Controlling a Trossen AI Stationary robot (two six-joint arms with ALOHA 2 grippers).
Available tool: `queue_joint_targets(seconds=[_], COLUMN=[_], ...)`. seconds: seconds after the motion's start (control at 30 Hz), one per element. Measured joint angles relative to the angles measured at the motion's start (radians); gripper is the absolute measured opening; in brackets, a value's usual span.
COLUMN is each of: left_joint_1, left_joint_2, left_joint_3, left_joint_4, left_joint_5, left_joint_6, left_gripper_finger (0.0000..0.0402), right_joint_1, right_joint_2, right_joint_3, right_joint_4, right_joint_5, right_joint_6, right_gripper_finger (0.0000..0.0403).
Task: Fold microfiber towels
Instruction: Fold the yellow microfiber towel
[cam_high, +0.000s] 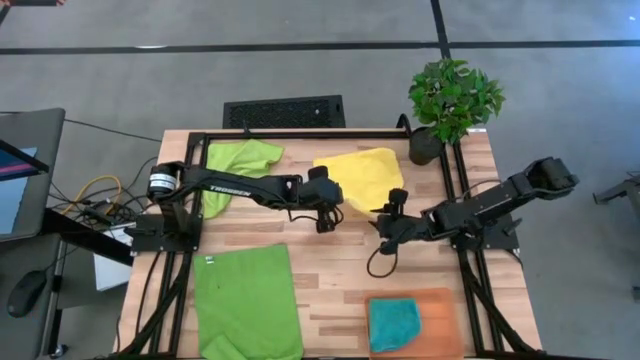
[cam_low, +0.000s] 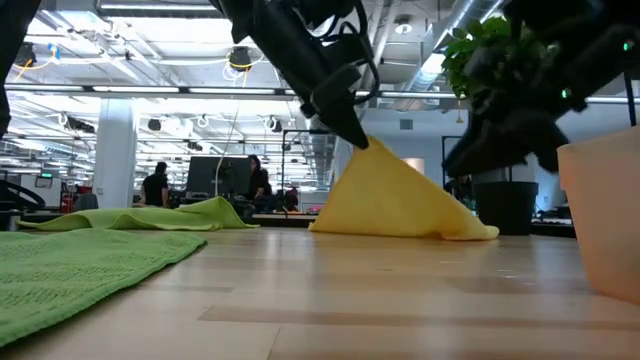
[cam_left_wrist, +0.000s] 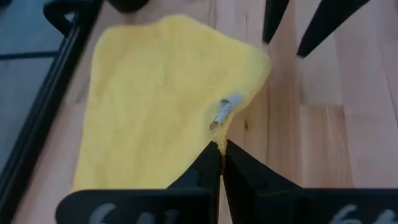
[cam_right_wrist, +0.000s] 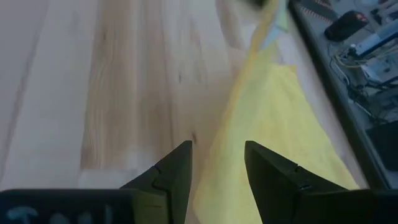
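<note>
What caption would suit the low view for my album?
Left gripper lifts a pinched corner of the yellow towel into a peak above the table.

From up top I can make out pale lettering along the left arm (cam_high: 235, 186), back from its jaws toward the base; it looks like the maker's name, "TROSSEN", though the letters are small and I can't vouch for each one. On the left wrist camera there are pale marks on the dark body just behind the jaws, cut off and too blurred for me to read. Nothing else I see carries legible text, numbers or signs.
</note>
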Motion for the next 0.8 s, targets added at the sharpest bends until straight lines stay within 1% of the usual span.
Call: queue_joint_targets(seconds=[0.03, 0.1, 0.27, 0.33, 0.47, 0.63, 0.8], left_joint_1=[0.000, 0.000, -0.003, -0.003, -0.003, -0.004, -0.004], left_joint_2=[0.000, 0.000, 0.000, 0.000, 0.000, 0.000, 0.000], left_joint_3=[0.007, 0.018, 0.049, 0.059, 0.085, 0.122, 0.154], left_joint_4=[0.003, 0.008, 0.003, -0.006, -0.089, -0.198, -0.293], left_joint_5=[0.000, 0.002, 0.003, 0.009, 0.004, -0.060, -0.138], left_joint_6=[0.008, 0.018, 0.029, 0.039, 0.027, 0.014, 0.001], left_gripper_finger=[0.0000, 0.0000, 0.0000, 0.0000, 0.0000, 0.0000, 0.0000], right_joint_1=[-0.006, -0.021, -0.053, -0.063, -0.068, -0.063, -0.037], right_joint_2=[0.007, 0.042, 0.135, 0.173, 0.232, 0.258, 0.250], right_joint_3=[-0.002, 0.004, 0.003, 0.002, 0.002, 0.003, 0.004], right_joint_4=[0.007, 0.079, 0.159, 0.167, 0.176, 0.167, 0.136], right_joint_5=[-0.001, 0.000, 0.019, 0.044, 0.119, 0.123, 0.124], right_joint_6=[-0.001, -0.001, -0.002, 0.000, 0.011, 0.048, 0.090], right_gripper_finger=[0.0171, 0.0171, 0.0171, 0.0171, 0.0171, 0.0171, 0.0171])
